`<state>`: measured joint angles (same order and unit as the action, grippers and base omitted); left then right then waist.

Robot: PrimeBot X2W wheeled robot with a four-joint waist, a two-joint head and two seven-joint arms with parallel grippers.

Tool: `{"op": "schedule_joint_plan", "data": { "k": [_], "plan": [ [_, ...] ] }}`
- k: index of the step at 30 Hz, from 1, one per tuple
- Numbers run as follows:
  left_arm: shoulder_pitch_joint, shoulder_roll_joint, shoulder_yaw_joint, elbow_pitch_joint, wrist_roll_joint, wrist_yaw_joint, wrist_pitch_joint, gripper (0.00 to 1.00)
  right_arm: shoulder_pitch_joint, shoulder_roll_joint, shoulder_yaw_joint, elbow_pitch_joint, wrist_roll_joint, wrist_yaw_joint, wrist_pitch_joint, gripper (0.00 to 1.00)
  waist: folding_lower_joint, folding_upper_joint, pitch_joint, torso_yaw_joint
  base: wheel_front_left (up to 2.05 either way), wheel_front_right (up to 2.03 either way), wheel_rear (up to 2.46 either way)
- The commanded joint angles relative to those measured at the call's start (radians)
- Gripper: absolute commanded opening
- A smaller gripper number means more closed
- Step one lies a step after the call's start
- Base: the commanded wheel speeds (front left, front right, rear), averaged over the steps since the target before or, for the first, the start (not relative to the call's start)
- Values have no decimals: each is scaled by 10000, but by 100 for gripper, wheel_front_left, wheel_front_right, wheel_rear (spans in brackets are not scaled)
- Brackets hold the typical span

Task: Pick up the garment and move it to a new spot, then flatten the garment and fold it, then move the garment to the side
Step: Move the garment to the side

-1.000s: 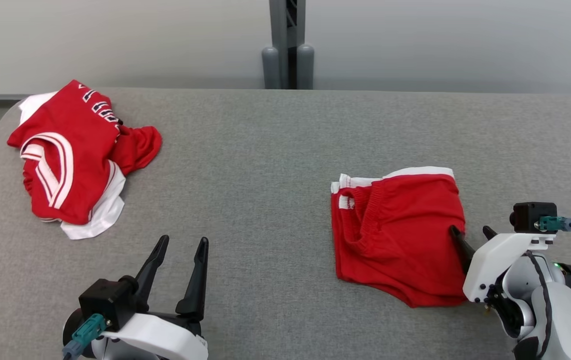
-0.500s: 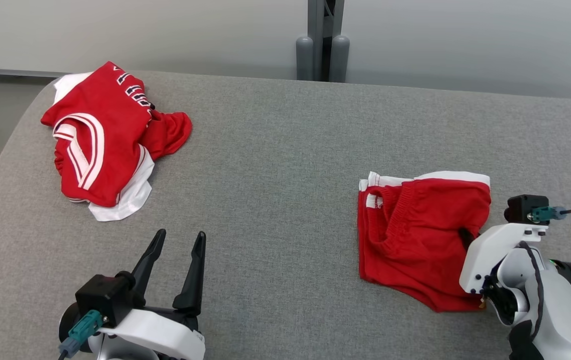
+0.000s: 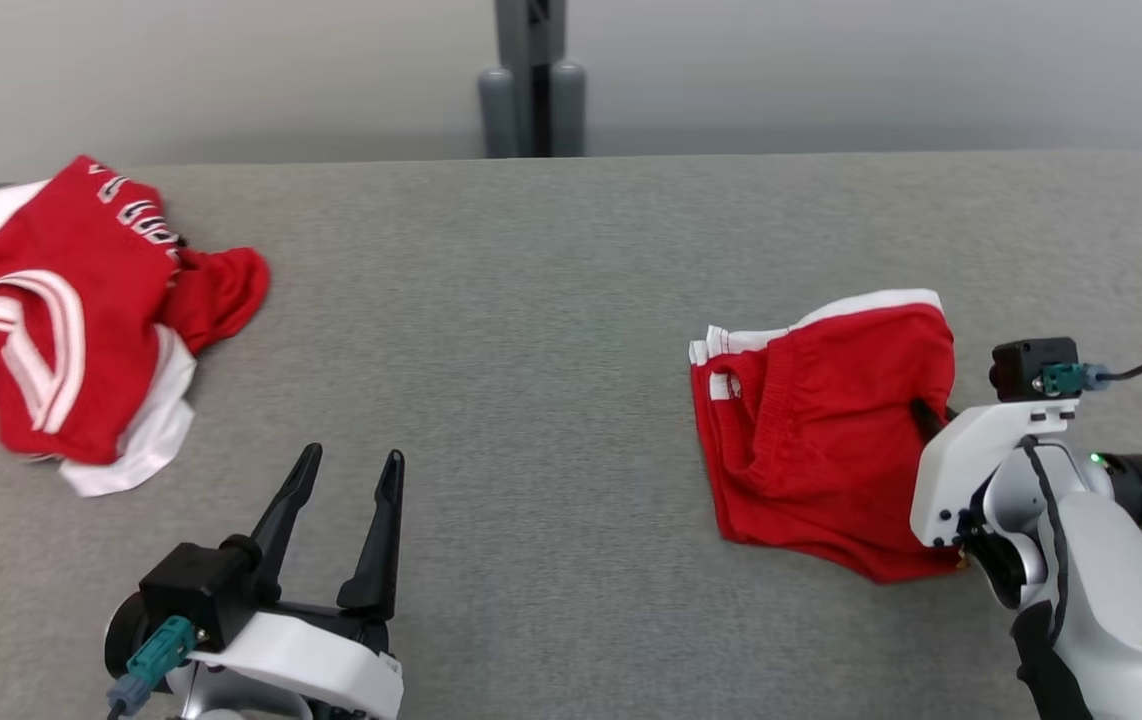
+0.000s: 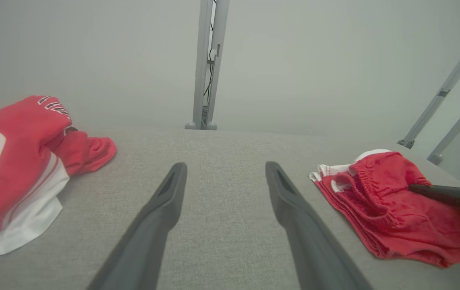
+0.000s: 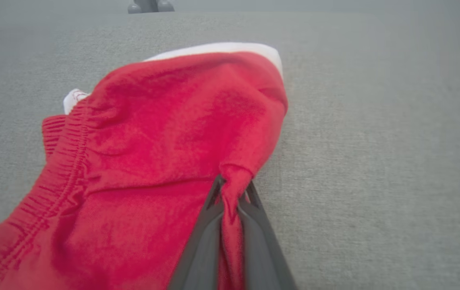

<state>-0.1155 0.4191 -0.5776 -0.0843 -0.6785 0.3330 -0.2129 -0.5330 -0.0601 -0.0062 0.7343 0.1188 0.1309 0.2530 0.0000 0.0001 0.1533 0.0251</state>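
Two red garments lie on the desk (image 3: 551,330): one shorts (image 3: 811,430) at the right, one jersey (image 3: 61,330) far left. Our right fingers (image 5: 199,249) pinch a fold at the shorts' right edge; our left fingers (image 3: 373,540) stand wide, empty, well apart from both.

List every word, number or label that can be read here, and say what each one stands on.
No text reads clearly.
The lettering on the crumpled red and white jersey: creased and blurred, unreadable.
The white tag on the red shorts: faint red marks, too small to read.
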Motion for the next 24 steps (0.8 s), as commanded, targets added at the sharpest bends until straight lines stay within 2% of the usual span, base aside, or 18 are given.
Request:
{"op": "schedule_joint_plan", "data": {
  "k": [1, 7, 12, 18, 24],
  "plan": [
    [-218, 26, 45, -44, 35, 11, -42, 100, -136, -95, 13, -51, -33, -3, -92, 0, 0, -1, 157, -550, 0, 0, 0],
    [-487, 94, 88, -143, 168, 41, -16, 100, -546, -190, 221, -271, -102, -3, -40, 0, 0, -1, 429, -1762, 0, 0, 0],
    [-822, 181, 13, -156, 360, 46, 113, 100, -886, -274, 310, -339, -83, -3, -36, 0, 0, -1, 726, -2453, 0, 0, 0],
    [-1197, 222, -12, -184, 484, 64, 236, 100, -1255, -296, 350, -286, -3, -3, -210, 0, 0, -1, 1080, -2734, 0, 0, 0],
    [-1409, 290, -28, -199, 536, 30, 331, 100, -1783, -429, 131, 66, -431, -3, -592, 0, 0, -1, 1310, -2601, 0, 0, 0]
  ]
}}
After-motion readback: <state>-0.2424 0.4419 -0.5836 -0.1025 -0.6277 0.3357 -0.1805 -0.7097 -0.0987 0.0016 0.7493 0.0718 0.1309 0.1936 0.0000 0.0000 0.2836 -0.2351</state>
